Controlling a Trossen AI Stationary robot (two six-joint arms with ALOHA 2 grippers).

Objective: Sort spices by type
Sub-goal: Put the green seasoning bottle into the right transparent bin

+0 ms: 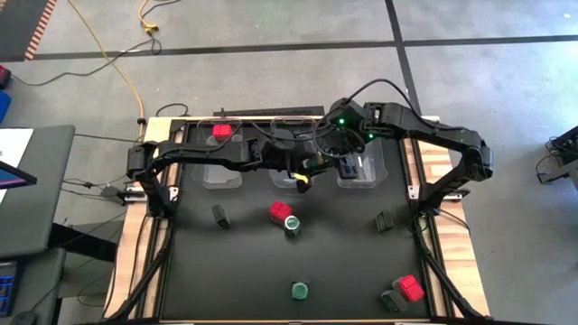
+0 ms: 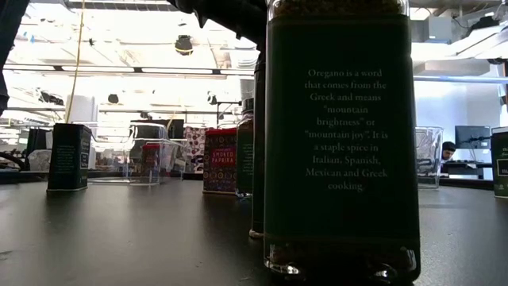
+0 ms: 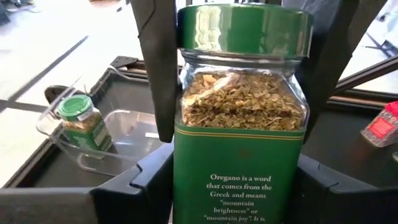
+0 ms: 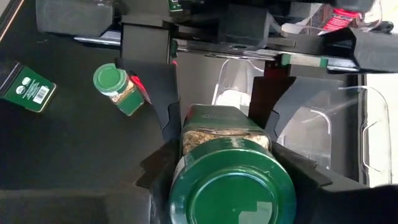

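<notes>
A glass oregano jar with a green lid hangs upright above the table's middle, near the far clear bins. Both grippers are on it. My left gripper reaches in from the table's left, shut on the jar's lower body. My right gripper slants down from the far right, shut on its upper part. In the high view the arms hide the jar. More spices stand on the table: a red tin, a green-lidded jar and dark tins. My left gripper pinches the jar's labelled lower body between its two fingers, one on each opposite side. It comes in about level from the table's left, and the jar stands upright and lifted clear. My right gripper has its two fingers against opposite sides of the jar's lid and shoulder. It comes slanting down from above, and its fingers lie above the left gripper's.
Three clear bins stand along the far edge: the left one holds a red tin, and another holds a green-lidded jar. Near the front stand a green jar, a red tin and a dark tin.
</notes>
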